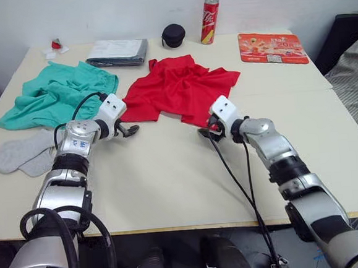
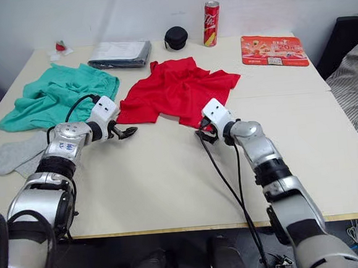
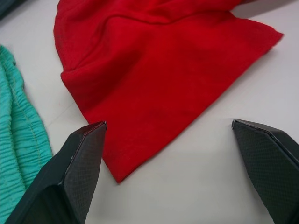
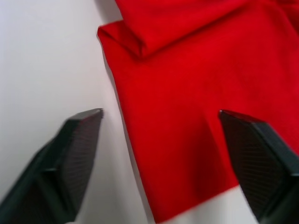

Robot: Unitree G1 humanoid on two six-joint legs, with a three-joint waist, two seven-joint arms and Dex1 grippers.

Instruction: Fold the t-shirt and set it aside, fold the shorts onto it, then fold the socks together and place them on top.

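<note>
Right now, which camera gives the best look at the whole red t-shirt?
The left eye view: the t-shirt lies crumpled but complete there, between the shorts and the red mat. The right eye view matches it. Each wrist view catches just one hem corner between open fingers.

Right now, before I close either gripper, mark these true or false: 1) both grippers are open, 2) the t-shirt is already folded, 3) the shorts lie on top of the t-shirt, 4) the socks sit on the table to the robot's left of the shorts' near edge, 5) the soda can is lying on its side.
1) True: the left gripper and right gripper both have their fingers spread apart at the near edge of the t-shirt.
2) False: it lies crumpled and spread out.
3) False: the shorts lie beside it, on the robot's left.
4) True: the socks lie flat there.
5) False: the soda can stands upright at the table's far edge.
</note>
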